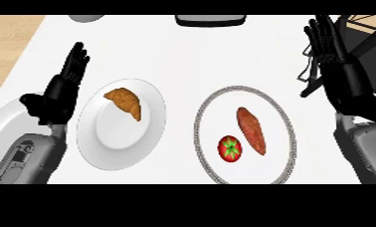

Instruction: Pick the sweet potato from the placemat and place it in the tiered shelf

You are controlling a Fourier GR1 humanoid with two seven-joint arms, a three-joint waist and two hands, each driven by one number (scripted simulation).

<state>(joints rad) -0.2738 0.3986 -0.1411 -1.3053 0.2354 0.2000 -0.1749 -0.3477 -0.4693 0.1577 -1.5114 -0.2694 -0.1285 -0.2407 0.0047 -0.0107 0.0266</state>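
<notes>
Both robot hands are up at the sides of the white counter (pixel 183 56), holding nothing. From the head view, the counter runs pale and broad, with a strip of light wood floor (pixel 16 37) showing past its left edge. Two objects sit cut off at the far edge: a grey rounded one (pixel 86 18) and a black, grey-topped one (pixel 209 20). On the left lies a plain white plate (pixel 103 141) carrying a croissant (pixel 125 102). To the right is a round placemat (pixel 209 121) with a patterned rim; the sweet potato (pixel 252 130) lies on it, tilted, with a tomato (pixel 230 148) just beside its lower left. The dark wire tiered shelf (pixel 352 37) stands at the far right corner. The left robot hand (pixel 64 84) is by the plate, fingers straight and pointing away. The right robot hand (pixel 334 54) is in front of the shelf, fingers also straight, well apart from the sweet potato.
</notes>
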